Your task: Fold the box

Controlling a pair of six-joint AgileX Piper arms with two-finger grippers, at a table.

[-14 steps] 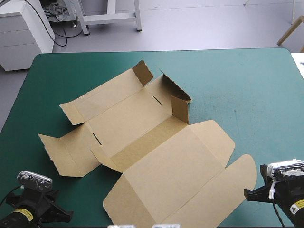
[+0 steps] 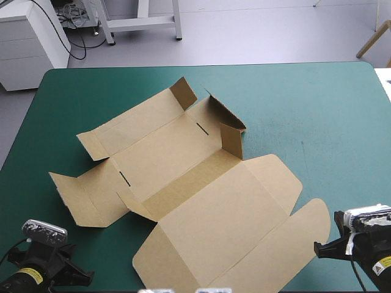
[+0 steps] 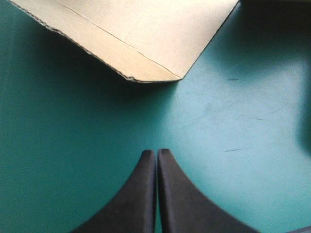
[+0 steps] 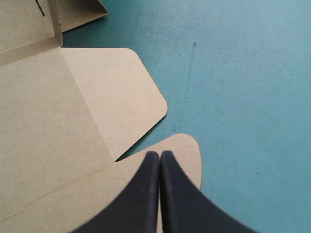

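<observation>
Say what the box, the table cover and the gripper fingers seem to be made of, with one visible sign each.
Box: brown cardboard, matt, likely corrugated; its cut edge looks ragged, with pressed creases. Teal-green cover: smooth mat with slight sheen, perhaps rubber or vinyl; fine scuffs show. Black fingers: matt, smooth, possibly rubber or plastic.

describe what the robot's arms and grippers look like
The left gripper and right gripper each have two broad, matte black fingers shaped like curved fins, wide at the base and tapering to a point. In the high view the left arm and right arm are black. The left arm carries a yellow label, the right arm another, both with dark print.
</observation>
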